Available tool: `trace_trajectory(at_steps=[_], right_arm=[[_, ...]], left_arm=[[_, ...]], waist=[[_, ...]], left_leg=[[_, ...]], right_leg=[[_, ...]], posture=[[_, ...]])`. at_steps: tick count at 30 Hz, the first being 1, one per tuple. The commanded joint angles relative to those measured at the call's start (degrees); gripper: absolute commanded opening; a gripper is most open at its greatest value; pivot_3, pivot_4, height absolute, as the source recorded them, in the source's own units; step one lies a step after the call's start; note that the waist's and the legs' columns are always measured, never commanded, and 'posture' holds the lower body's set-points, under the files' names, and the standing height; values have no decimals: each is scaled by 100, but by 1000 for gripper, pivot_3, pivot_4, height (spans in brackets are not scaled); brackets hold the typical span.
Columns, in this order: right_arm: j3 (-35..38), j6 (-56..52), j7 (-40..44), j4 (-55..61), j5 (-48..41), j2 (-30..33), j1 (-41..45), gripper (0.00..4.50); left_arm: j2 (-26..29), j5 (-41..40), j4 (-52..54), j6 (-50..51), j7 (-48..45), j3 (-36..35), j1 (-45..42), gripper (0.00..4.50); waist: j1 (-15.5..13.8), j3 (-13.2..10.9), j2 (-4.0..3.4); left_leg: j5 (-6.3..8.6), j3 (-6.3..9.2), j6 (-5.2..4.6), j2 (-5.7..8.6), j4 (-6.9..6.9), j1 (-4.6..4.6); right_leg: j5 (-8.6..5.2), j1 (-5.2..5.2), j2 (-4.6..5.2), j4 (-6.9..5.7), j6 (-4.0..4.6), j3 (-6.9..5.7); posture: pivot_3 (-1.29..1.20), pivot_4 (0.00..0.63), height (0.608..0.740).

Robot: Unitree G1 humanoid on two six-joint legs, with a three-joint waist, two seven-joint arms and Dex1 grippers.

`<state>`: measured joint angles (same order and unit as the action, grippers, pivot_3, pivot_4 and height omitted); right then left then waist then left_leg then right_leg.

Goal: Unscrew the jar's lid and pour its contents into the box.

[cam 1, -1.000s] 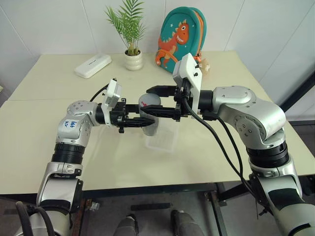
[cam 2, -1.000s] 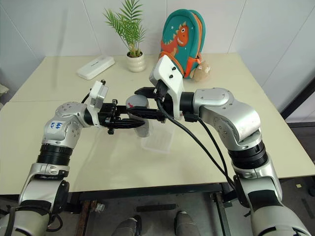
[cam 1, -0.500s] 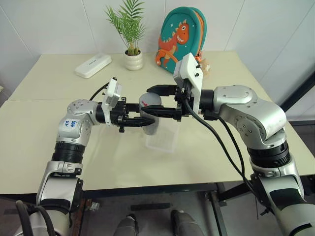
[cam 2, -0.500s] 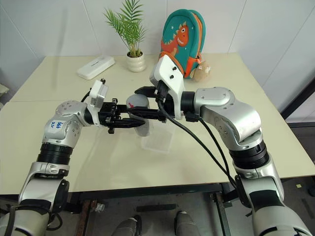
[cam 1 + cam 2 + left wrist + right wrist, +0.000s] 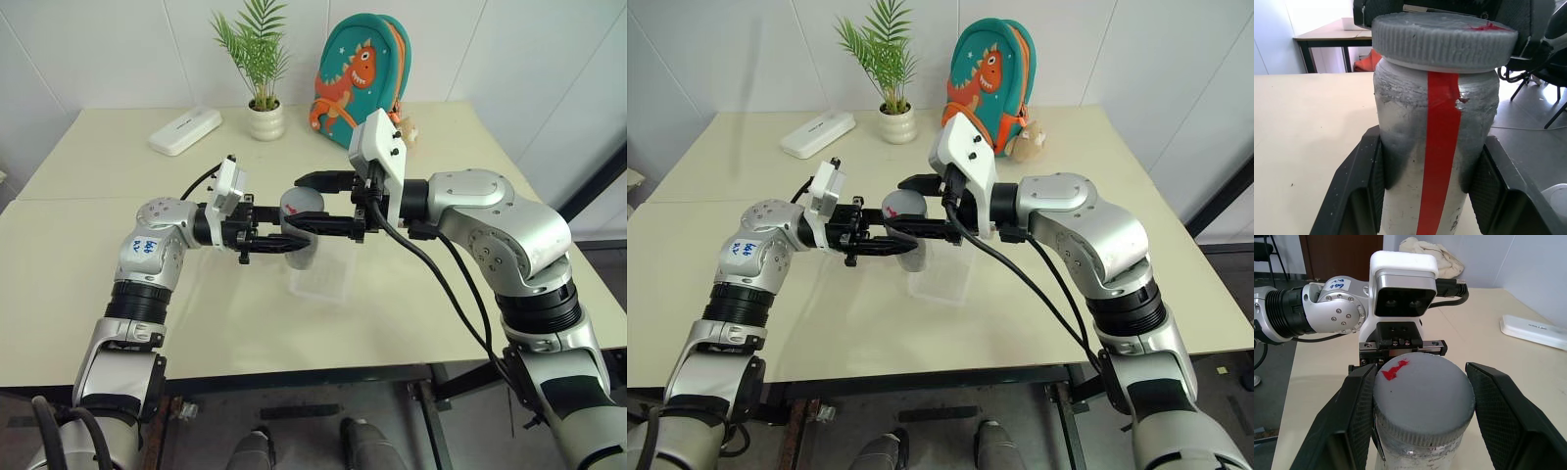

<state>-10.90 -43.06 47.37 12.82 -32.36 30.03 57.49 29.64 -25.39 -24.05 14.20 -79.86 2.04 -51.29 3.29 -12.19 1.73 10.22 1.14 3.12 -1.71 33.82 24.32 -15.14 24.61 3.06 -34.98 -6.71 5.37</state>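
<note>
— Where is the jar (image 5: 1435, 147) held?

— Above the desk (image 5: 88, 245), upright, over the near edge of the clear box (image 5: 323, 279). Its body is clamped between the two black fingers (image 5: 1359, 191) of the left gripper (image 5: 284, 242), which comes in level from the left side; the red stripe label faces that wrist's camera.

— And the lid (image 5: 1422, 399)?

— It is seated on the jar's mouth — the grey ribbed cap with its red mark on top. The right gripper (image 5: 313, 204) is closed around it from the opposite side, one finger along each flank of the cap.

— Can the contents be seen?

— Not with any certainty; the jar wall is scuffed and cloudy, and no pellet can be made out.

— What else is found on the desk?

— At the far edge, a white oblong case (image 5: 184, 130), a potted palm in a white ribbed pot (image 5: 265, 119), and a teal dinosaur backpack (image 5: 361, 73) — all well apart from the box.
</note>
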Motion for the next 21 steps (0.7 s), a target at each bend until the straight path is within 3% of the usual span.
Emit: trace_trajectory(at_steps=[1, 21], right_arm=[[865, 665, -109, 105, 106, 161, 332, 2537], [1127, 968, 88, 266, -208, -78, 390, 2537]], left_arm=[[136, 310, -463, -53, -419, 269, 260, 1877], [-44, 534, -1065, -593, -704, 445, 24, 1877]], waist=[[-1, 0, 0], [-1, 4, 14]], left_leg=[[0, 0, 0, 0, 0, 0], [6, -3, 5, -12, 4, -6]], right_leg=[[1, 0, 0, 0, -1, 0], [8, -2, -15, -5, -21, 7]], posture=[[0, 150, 740], [0, 150, 740]])
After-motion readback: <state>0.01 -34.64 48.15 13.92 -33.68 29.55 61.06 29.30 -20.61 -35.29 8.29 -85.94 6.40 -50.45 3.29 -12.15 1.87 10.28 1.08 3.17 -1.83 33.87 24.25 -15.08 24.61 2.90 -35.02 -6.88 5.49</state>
